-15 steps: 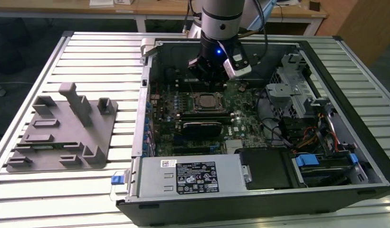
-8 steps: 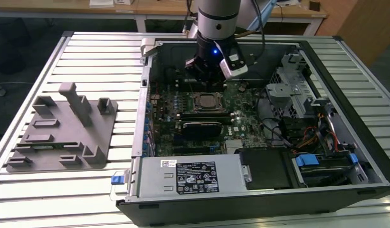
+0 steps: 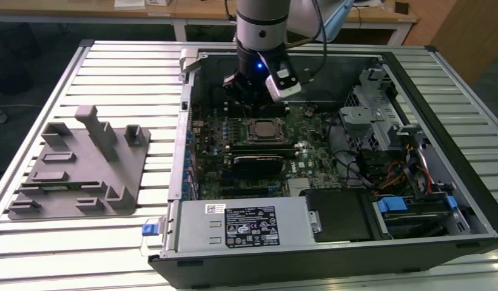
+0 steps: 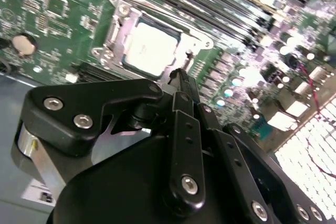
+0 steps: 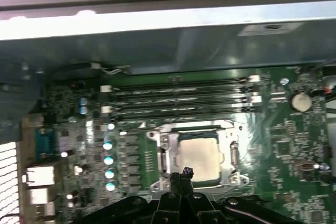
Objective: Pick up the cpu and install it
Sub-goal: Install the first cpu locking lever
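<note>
We see the cpu already lying flat in its metal-framed socket on the motherboard, the hand pinched narrow and empty just above it, and we judge it light, rigid, fragile, best held by its edges.

Cpu: small flat square, shiny silver top, thin pale rim. Lying flat and level, seated inside a square metal-framed socket on a green motherboard. In the exterior view, about twelve o'clock from a dark rectangular block.
</note>
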Motion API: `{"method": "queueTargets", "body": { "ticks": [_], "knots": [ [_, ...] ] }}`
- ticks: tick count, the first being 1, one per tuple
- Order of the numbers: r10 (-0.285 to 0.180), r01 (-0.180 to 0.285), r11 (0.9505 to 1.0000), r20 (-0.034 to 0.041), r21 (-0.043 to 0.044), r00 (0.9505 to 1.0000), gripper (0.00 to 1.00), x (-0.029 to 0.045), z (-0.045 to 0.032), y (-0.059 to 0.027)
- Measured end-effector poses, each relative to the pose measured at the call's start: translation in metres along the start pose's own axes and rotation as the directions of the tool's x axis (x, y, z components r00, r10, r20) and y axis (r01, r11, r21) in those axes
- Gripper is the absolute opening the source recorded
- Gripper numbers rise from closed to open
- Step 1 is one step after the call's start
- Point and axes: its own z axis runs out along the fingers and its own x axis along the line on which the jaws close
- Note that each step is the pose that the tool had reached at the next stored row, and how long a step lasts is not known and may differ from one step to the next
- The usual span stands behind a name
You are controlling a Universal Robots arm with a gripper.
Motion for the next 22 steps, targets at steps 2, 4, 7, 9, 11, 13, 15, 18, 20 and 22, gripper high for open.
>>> {"method": "queueTargets", "body": {
  "ticks": [2, 4, 7, 9, 11, 13, 15, 18, 20, 22],
  "knots": [
    [0.0, 0.0, 1.0, 0.0, 0.0, 1.0, 0.11, 0.0052, -0.0001, -0.0004],
    [0.0, 0.0, 1.0, 0.0, 0.0, 1.0, 0.11, 0.0109, -0.0002, -0.001],
    [0.0, 0.0, 1.0, 0.0001, 0.0, 1.0, 0.11, 0.0196, -0.0004, -0.0017],
    [0.0, 0.0, 1.0, 0.0, 0.0, 1.0, 0.11, 0.0251, -0.0006, -0.0022],
    [0.0, 0.0, 1.0, 0.0001, 0.0, 1.0, 0.11, 0.0296, -0.0006, -0.0026],
    [0.0, 0.0, 1.0, 0.0001, -0.0001, 1.0, 0.11, 0.032, -0.0007, -0.0028],
    [0.0, 0.0, 1.0, -0.0004, -0.0033, 1.0, 0.11, 0.0325, -0.0008, -0.0029],
    [0.001, -0.001, 0.9997, -0.0023, -0.0252, 1.0, 0.11, 0.0338, -0.0008, -0.003],
    [0.001, -0.001, 0.9992, -0.0035, -0.0388, 1.0, 0.11, 0.0348, -0.0008, -0.0031],
    [0.001, -0.001, 0.9985, -0.0049, -0.0546, 1.0, 0.11, 0.0358, -0.0008, -0.0033]
  ]
}}
